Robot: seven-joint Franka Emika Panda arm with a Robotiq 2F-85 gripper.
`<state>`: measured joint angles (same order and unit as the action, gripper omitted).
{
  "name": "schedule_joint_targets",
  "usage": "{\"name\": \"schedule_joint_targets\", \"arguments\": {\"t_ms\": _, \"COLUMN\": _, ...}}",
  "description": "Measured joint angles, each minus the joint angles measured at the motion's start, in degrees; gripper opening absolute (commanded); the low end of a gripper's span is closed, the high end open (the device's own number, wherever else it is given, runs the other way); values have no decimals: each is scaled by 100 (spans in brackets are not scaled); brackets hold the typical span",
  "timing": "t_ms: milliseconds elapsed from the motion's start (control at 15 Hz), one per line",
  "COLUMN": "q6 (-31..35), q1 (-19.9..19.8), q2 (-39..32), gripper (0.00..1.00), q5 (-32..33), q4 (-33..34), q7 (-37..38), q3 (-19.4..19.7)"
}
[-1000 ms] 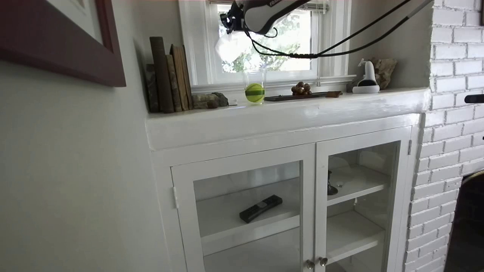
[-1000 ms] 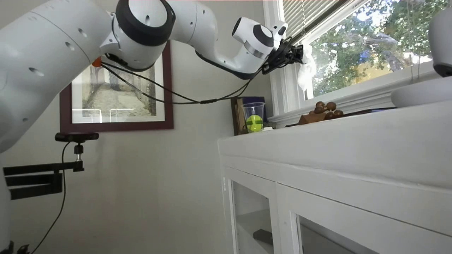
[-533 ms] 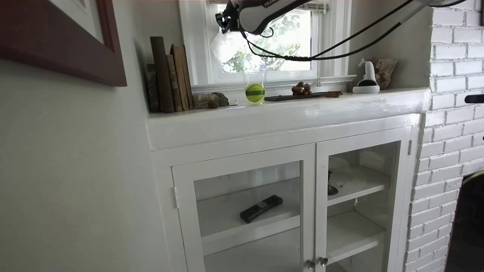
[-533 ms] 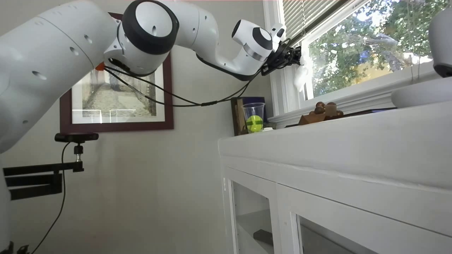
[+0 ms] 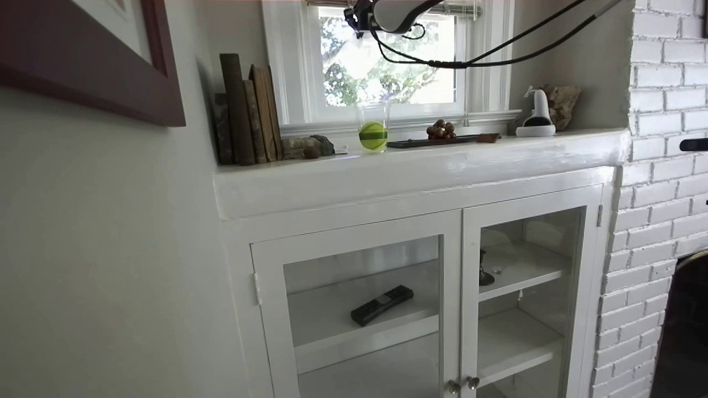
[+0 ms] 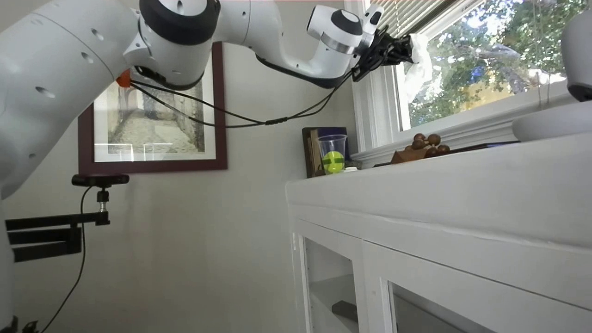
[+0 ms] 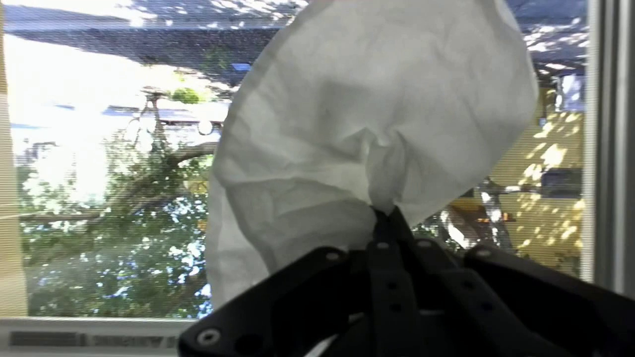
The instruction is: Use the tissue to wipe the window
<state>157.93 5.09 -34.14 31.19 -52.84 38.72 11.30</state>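
Note:
The window [image 5: 409,91] is white-framed and shows daylight and foliage. It also shows in an exterior view [image 6: 504,69] and fills the wrist view [image 7: 119,198] behind the tissue. My gripper [image 7: 387,210] is shut on the white tissue [image 7: 397,84], pinching it in a gathered fold; the rest spreads out wide in front of the glass. In an exterior view the gripper [image 6: 407,50] is at the window's upper part near the frame, with the tissue [image 6: 420,64] hanging from its tips. I cannot tell whether the tissue presses on the glass. The gripper also shows dark against the daylight [image 5: 357,22].
On the ledge [image 5: 442,157] below stand old books [image 5: 243,116], a clear cup with a green ball [image 5: 373,132], a brown ball cluster [image 5: 441,130] and a white device [image 5: 536,119]. Blinds [image 6: 411,14] hang at the window's top. Cables [image 6: 277,121] droop under the arm.
After a slight shift left and down in an exterior view, my gripper has moved up and to the right along the window, carrying the tissue. The objects on the ledge have not moved.

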Motion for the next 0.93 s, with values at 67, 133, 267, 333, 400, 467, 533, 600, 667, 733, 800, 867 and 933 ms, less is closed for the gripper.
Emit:
{"name": "schedule_joint_targets", "arguments": {"t_ms": 67, "q6": -54, "q1": 16, "q2": 91, "gripper": 0, "q5": 43, "q4": -112, "q7": 169, "q3": 191}}
{"name": "schedule_joint_targets", "arguments": {"t_ms": 133, "q6": -85, "q1": 29, "q2": 177, "gripper": 0, "q5": 105, "q4": -235, "q7": 347, "q3": 384}}
{"name": "schedule_joint_targets", "arguments": {"t_ms": 267, "q6": -106, "q1": 50, "q2": 310, "gripper": 0, "q5": 234, "q4": -496, "q7": 693, "q3": 737}}
{"name": "schedule_joint_targets", "arguments": {"t_ms": 333, "q6": -107, "q1": 56, "q2": 360, "gripper": 0, "q5": 277, "q4": -637, "q7": 829, "q3": 879}}
{"name": "schedule_joint_targets", "arguments": {"t_ms": 400, "q6": -107, "q1": 59, "q2": 396, "gripper": 0, "q5": 307, "q4": -766, "q7": 935, "q3": 991}}
{"name": "schedule_joint_targets", "arguments": {"t_ms": 467, "q6": -107, "q1": 62, "q2": 419, "gripper": 0, "q5": 310, "q4": -889, "q7": 1001, "q3": 1064}}
{"name": "schedule_joint_targets", "arguments": {"t_ms": 533, "q6": -92, "q1": 62, "q2": 425, "gripper": 0, "q5": 310, "q4": -984, "q7": 1043, "q3": 1092}}
{"name": "schedule_joint_targets", "arguments": {"t_ms": 600, "q6": -66, "q1": 63, "q2": 427, "gripper": 0, "q5": 310, "q4": -1027, "q7": 1059, "q3": 1094}}
{"name": "schedule_joint_targets", "arguments": {"t_ms": 667, "q6": -64, "q1": 69, "q2": 427, "gripper": 0, "q5": 309, "q4": -1045, "q7": 1060, "q3": 1089}}
{"name": "schedule_joint_targets", "arguments": {"t_ms": 733, "q6": -64, "q1": 71, "q2": 427, "gripper": 0, "q5": 308, "q4": -1051, "q7": 1060, "q3": 1080}}
{"name": "schedule_joint_targets", "arguments": {"t_ms": 800, "q6": -64, "q1": 64, "q2": 426, "gripper": 0, "q5": 302, "q4": -1051, "q7": 1059, "q3": 1058}}
{"name": "schedule_joint_targets", "arguments": {"t_ms": 867, "q6": -63, "q1": 48, "q2": 425, "gripper": 0, "q5": 284, "q4": -1051, "q7": 1051, "q3": 1021}}
{"name": "schedule_joint_targets", "arguments": {"t_ms": 933, "q6": -61, "q1": 23, "q2": 426, "gripper": 0, "q5": 266, "q4": -1051, "q7": 1029, "q3": 970}}
